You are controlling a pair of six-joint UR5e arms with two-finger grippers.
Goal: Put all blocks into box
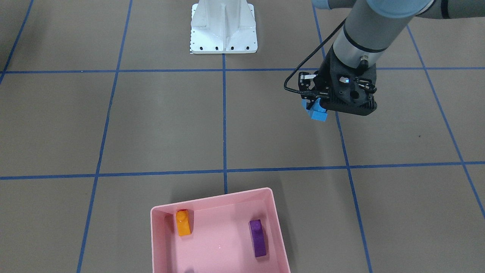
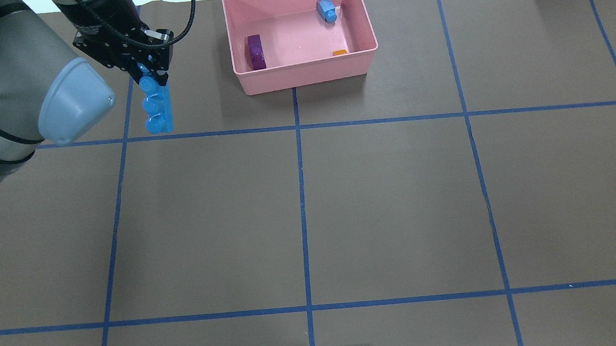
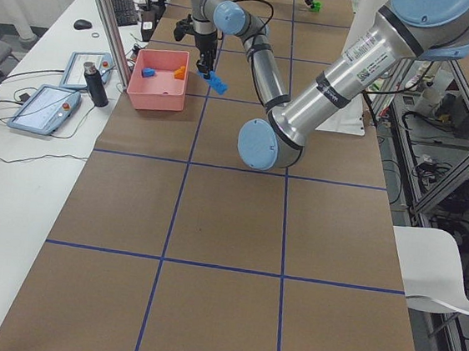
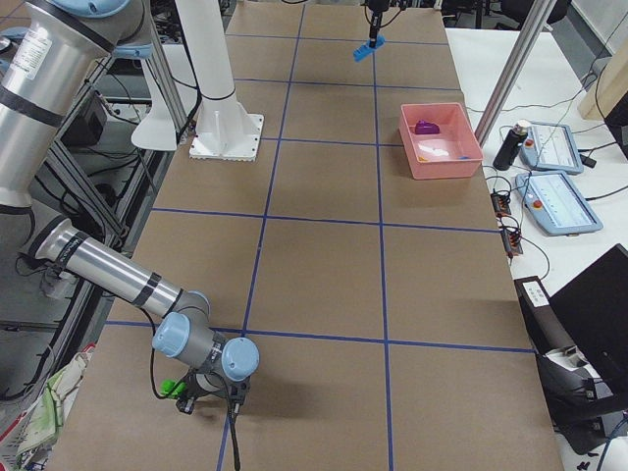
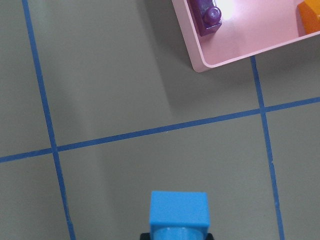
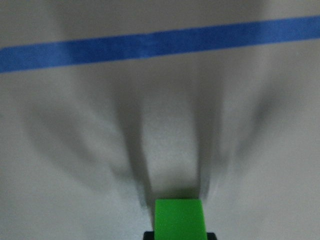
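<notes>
Pink plastic walls marked the box [image 2: 306, 77], which sat near the far edge of the brown table [image 2: 398, 199]. It held three pieces: a purple block [image 2: 256, 51] by one side wall, a small blue block [image 2: 326, 10] towards the far corner, and an orange block [image 2: 340, 53] against the near wall. The left gripper [image 2: 149, 74] hung over the table, off to the side of the box. Its jaws were clamped on one end of the long blue block [image 2: 158, 109], lifted clear of the surface. The right gripper [image 4: 186, 394] was well away from the box and low over the table, closed on the green block [image 6: 180, 218]. Whether that block touched the table could not be told.
</notes>
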